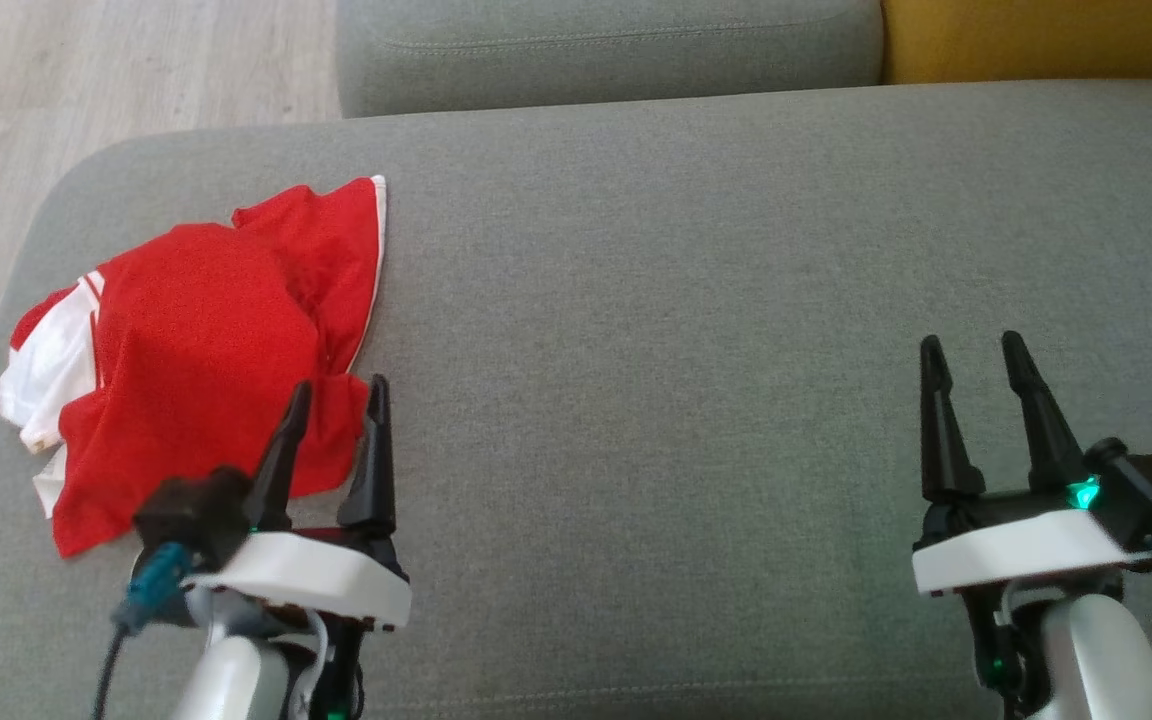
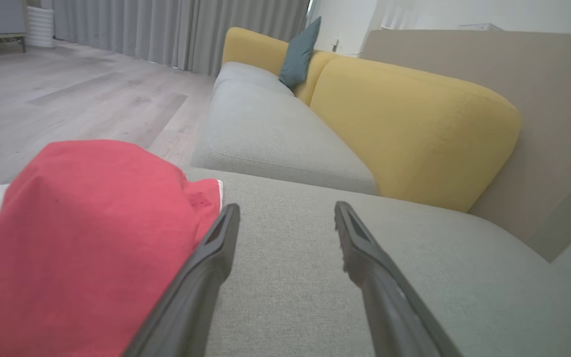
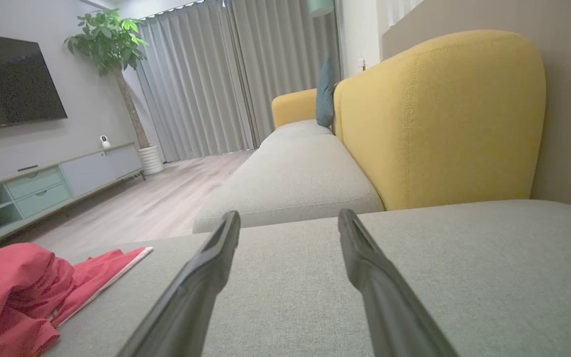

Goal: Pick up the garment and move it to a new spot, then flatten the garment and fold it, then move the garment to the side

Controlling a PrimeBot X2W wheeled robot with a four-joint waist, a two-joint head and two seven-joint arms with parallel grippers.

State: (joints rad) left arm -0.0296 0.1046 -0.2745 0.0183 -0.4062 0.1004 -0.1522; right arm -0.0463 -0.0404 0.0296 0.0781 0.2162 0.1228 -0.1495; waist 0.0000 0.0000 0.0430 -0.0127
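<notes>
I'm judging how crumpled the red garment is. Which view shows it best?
The head view: the red garment lies bunched on the grey cushion, nearly whole, white trim visible. Left wrist view crops it close; right wrist view sees it low, cut off.

The near right edge of the garment (image 1: 186,340) is partly hidden behind the left gripper (image 1: 341,384). In both wrist views the garment is cut off by the left and bottom edges.
</notes>
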